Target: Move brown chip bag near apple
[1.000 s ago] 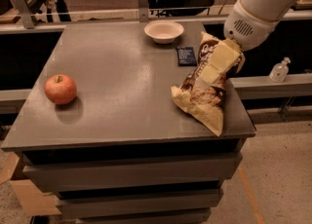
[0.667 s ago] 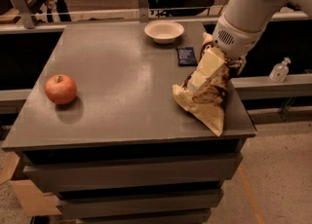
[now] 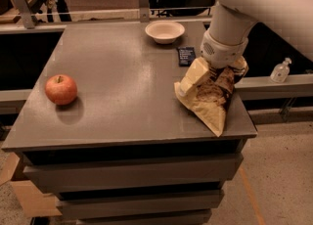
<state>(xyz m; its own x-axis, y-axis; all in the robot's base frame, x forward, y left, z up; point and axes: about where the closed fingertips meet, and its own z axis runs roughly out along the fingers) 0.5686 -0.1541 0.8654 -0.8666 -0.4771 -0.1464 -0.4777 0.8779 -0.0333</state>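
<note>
The brown chip bag (image 3: pixel 214 99) lies at the right edge of the grey table (image 3: pixel 122 72), crinkly, with a dark brown centre and pale tan edges. My gripper (image 3: pixel 193 78) hangs from the white arm and is down on the bag's upper part, right against it. The arm's wrist covers the top of the bag. The red-orange apple (image 3: pixel 61 89) sits near the table's left edge, far to the left of the bag.
A white bowl (image 3: pixel 165 31) stands at the back of the table. A small dark blue packet (image 3: pixel 186 56) lies just behind the bag. A clear bottle (image 3: pixel 280 71) stands on a ledge beyond the table's right side.
The arm has come down and leftward over the bag. The gripper has come down over the bag's upper part. The bag has stayed in about the same place.
</note>
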